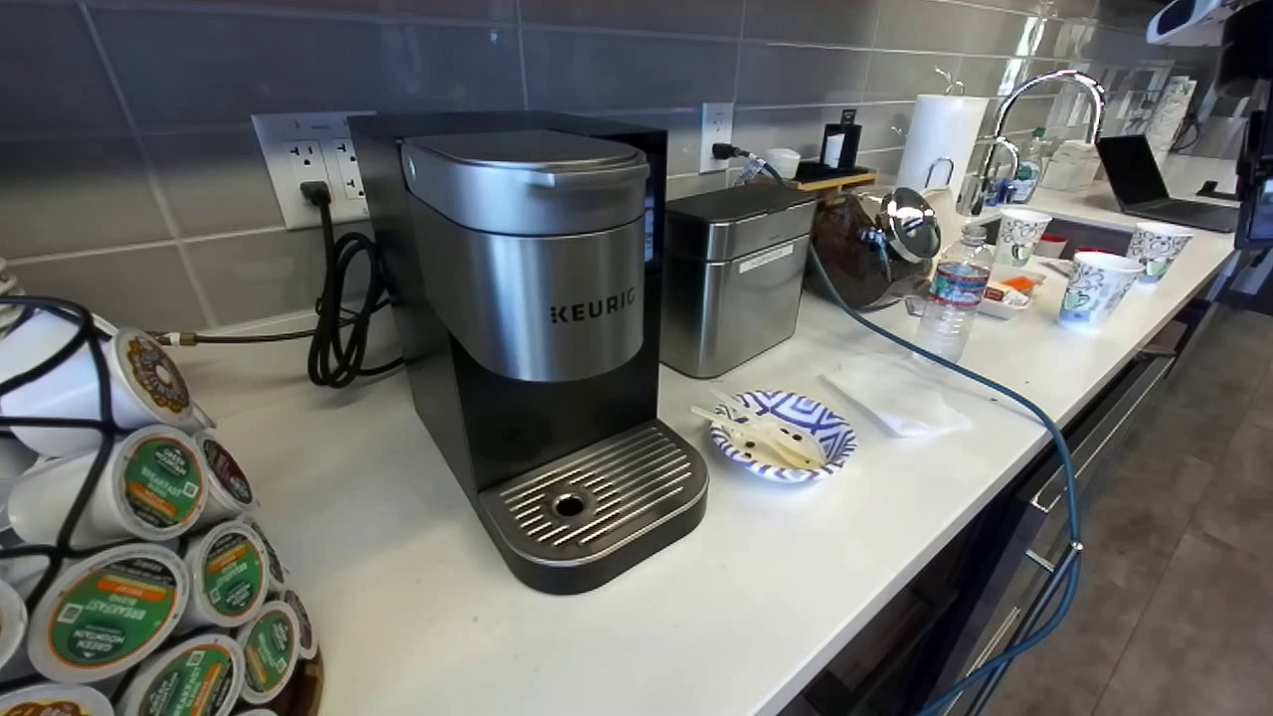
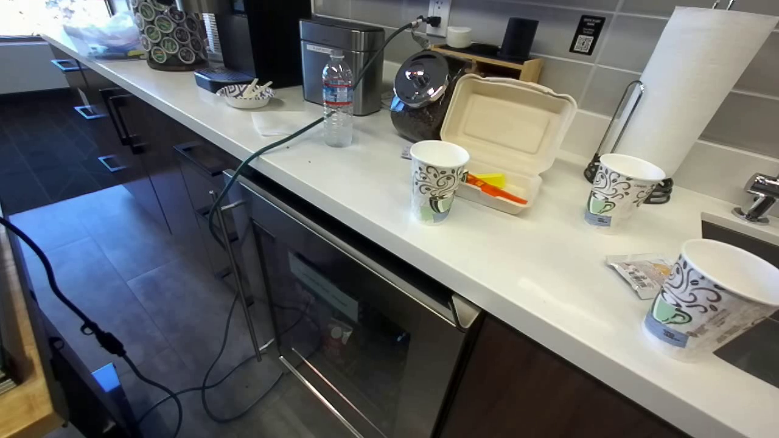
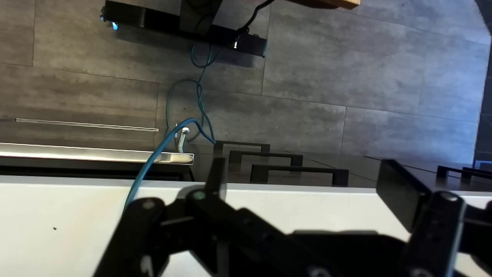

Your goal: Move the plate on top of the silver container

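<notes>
**Bench (image 1: 756,557) Layout**

On the white bench, in both exterior views, we find the coffee machine (image 1: 527,283). Beside the machine, we locate the silver container (image 1: 736,303). In the wrist view, we see the jaws wide apart. We locate the plate (image 1: 827,430) face up on the bench, in front of the container, just beside the machine. Inside it, we identify pale utensils (image 1: 771,438).

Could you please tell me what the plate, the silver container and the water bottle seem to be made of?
The plate seems to be paper, perhaps glossy: thin rim, printed-looking blue pattern. The silver container looks like satin steel from its soft grey reflections, though a metallic coating is possible. The water bottle looks like clear, glossy plastic: its surroundings show through.
</notes>
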`<state>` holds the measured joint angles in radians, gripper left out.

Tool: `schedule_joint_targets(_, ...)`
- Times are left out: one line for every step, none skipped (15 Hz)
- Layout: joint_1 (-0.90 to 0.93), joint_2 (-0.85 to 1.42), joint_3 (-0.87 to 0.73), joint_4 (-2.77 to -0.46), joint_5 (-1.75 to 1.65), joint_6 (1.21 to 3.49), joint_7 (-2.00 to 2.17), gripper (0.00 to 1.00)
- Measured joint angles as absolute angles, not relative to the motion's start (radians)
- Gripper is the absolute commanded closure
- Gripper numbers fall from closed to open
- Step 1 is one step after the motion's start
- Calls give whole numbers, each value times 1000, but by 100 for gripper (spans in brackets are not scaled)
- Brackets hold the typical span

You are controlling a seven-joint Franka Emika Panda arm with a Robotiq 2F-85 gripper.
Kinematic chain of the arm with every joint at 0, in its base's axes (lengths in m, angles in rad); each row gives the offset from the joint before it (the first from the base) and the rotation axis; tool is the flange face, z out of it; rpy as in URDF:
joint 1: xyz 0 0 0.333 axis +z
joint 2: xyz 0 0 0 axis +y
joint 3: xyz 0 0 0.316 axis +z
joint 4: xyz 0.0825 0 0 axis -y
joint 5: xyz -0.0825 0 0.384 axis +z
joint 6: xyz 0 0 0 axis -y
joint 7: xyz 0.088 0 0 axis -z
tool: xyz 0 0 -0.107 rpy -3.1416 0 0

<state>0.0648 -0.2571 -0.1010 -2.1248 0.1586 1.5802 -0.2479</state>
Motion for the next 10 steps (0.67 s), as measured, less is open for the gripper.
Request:
schedule_joint_targets(65,-257,-101,-2125,159,1580,-248,0)
schedule_joint_targets(65,-257,-101,-2125,159,1580,-248,0)
schedule_joint_targets(65,-257,-101,-2125,159,1580,-248,0)
schedule_joint_targets(65,-257,-101,-2125,159,1580,-248,0)
schedule_joint_targets(65,-257,-101,-2125,159,1580,-248,0)
schedule_joint_targets(65,-257,-101,-2125,159,1580,-248,0)
schedule_joint_targets(65,-257,-101,-2125,159,1580,-248,0)
schedule_joint_targets(65,-257,-101,-2125,159,1580,-248,0)
schedule_joint_targets(64,-256,-100,-2126,164,1584,-247,0)
schedule_joint_targets(64,-251,-95,-2136,205,1614,-240,0)
